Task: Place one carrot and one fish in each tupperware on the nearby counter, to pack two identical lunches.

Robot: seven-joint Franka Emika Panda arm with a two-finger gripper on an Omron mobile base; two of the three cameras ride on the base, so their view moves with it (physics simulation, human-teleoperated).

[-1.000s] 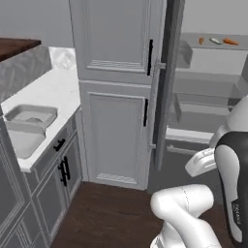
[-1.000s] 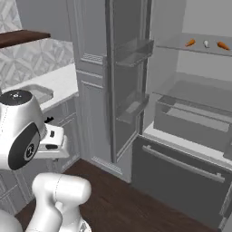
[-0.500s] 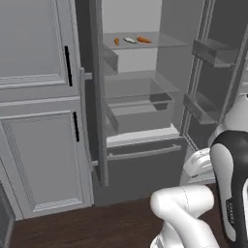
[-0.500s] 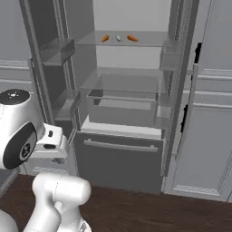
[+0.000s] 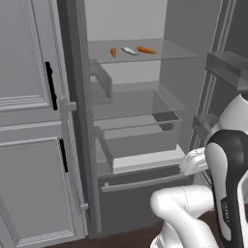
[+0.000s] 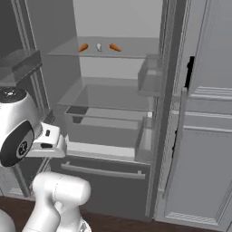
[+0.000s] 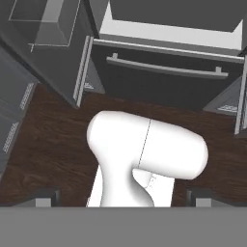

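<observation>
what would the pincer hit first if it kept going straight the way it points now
Probably the robot's own white arm; the pincer points downward, though depth is unclear.

Two carrots lie on the top glass shelf (image 5: 164,52) of the open fridge: one carrot (image 5: 113,52) at the left and the other carrot (image 5: 146,50) at the right. Between them lies one fish (image 5: 128,50), small and pale. From the right base view the same count holds: a carrot (image 6: 83,47), the fish (image 6: 99,46), then a second carrot (image 6: 115,47). Below that shelf there is one more glass shelf (image 5: 131,104), then one clear drawer (image 5: 140,138), and one bottom freezer drawer (image 5: 140,193) with a single long handle (image 7: 166,70). Two fridge doors stand open, one on each side.
</observation>
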